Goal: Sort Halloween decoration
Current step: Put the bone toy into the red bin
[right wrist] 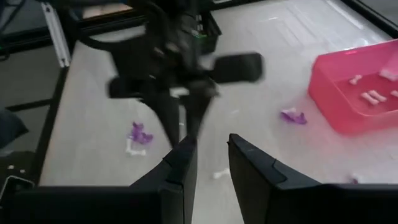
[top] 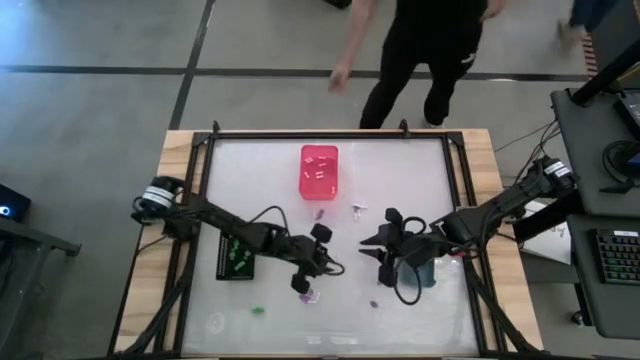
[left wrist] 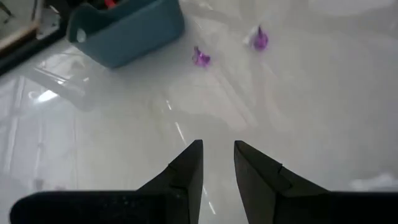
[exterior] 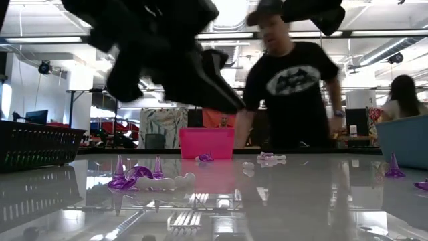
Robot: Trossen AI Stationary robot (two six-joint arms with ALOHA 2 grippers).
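The decoration pieces lie scattered on the white table. In the high view a purple piece [top: 320,213] and a white one [top: 358,210] lie below the pink bin. A purple-and-white cluster [top: 308,297], a green piece [top: 258,311] and a purple piece [top: 375,304] lie nearer the near edge. My left gripper [top: 318,264] hovers over the table's middle, open and holding nothing [left wrist: 217,155]. My right gripper [top: 370,246] faces it from the right, also open and holding nothing [right wrist: 211,149]. The purple-and-white cluster [exterior: 144,179] stands on the table in the low view.
The pink bin [top: 319,185] at the far middle holds white pieces. The black bin [top: 222,262] on the left holds green ones. The grey-blue bin [top: 428,274] sits by my right arm. A person [top: 420,50] stands beyond the far edge. The two grippers are close together.
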